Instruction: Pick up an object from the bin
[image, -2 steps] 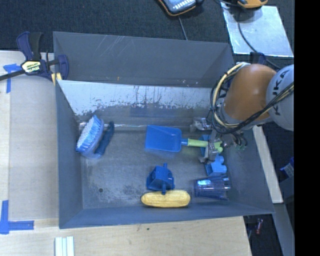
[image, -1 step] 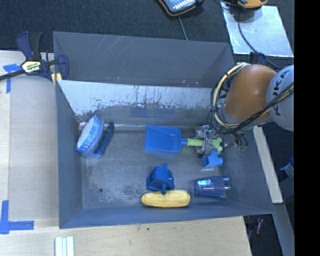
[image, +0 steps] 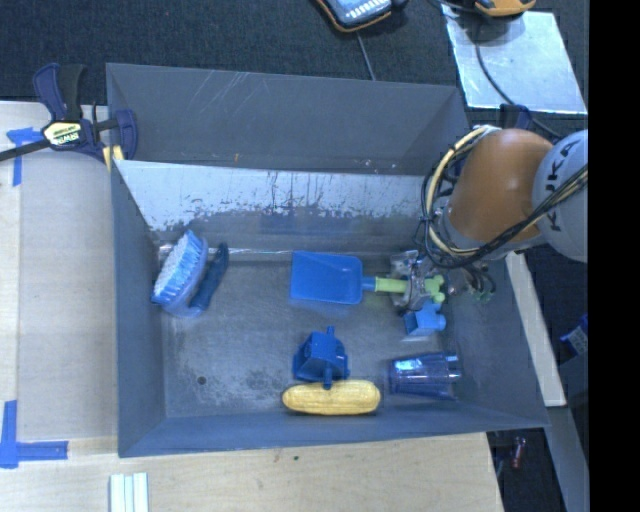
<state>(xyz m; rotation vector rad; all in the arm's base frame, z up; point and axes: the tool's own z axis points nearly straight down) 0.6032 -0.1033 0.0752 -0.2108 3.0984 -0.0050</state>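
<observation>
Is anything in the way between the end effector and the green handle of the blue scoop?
Nothing visible. The end effector is right over the end of the green handle of the blue scoop. A small blue piece lies just beside that end, off the handle.

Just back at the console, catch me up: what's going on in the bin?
The arm reaches in from the right; its gripper is down by the green handle of the blue plastic scoop near the right of the grey metal bin. Whether it grips the handle, I cannot tell. A small blue plastic piece lies just beside it. The white-bristled blue brush, yellow corn cob and clear plastic cup on its side lie apart.
</observation>
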